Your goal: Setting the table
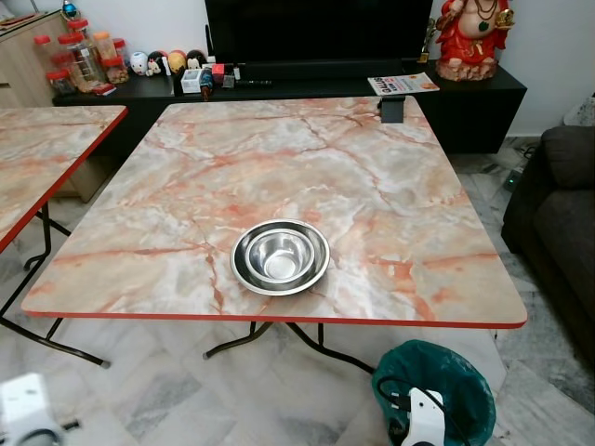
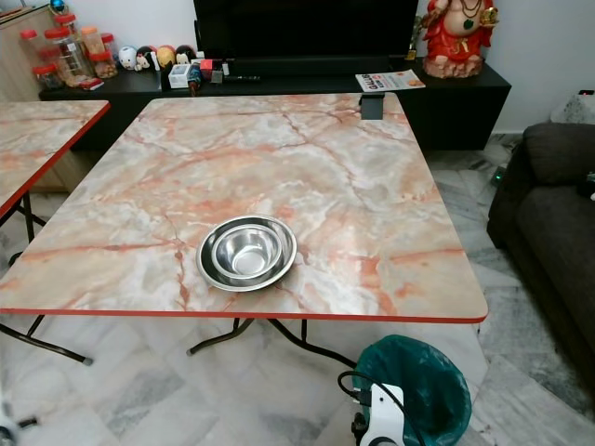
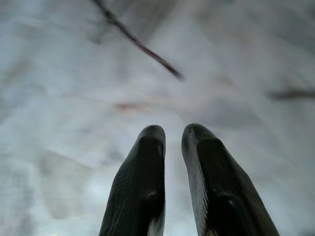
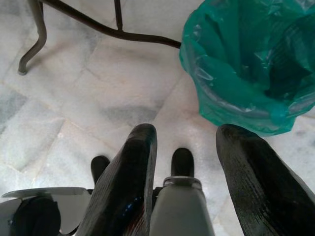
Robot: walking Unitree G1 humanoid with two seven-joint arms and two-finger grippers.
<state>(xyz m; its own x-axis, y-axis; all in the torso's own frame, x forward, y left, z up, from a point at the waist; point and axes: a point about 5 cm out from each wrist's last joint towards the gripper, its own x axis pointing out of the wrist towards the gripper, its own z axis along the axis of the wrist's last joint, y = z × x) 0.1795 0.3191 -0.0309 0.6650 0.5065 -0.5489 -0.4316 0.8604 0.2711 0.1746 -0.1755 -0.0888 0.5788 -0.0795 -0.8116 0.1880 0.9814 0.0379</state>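
Down at our right side, nearest of all, our right pincer (image 4: 184,147) hangs idle with its two black fingers apart and nothing between them, pointing at the marble floor (image 4: 74,123) just beside a bin lined with a green bag (image 4: 246,64). Our left pincer (image 3: 173,135) hangs likewise over the floor tiles, its fingers drawn nearly together, with only a narrow gap between the tips and nothing held. Both hang low, below the desk (image 1: 390,186) edge. Outward from there, the marbled desk with its red rim stands before us, and on it, close to the near edge, sits a steel bowl (image 1: 280,255) nested inside a wider steel dish (image 1: 244,269), upright and well apart from the small dark object (image 1: 392,109) at the far edge. A second desk (image 1: 46,149) of the same pattern stands off to our left. We judge the setting barely begun. The risks from here, as we see them: raising the right arm could catch the bin's bag or the desk's rim; the polished bowl may slip from a two-finger pinch on its thin lip, or slide toward the near edge and off; and lifting it could drag the dish along if the two stick together.
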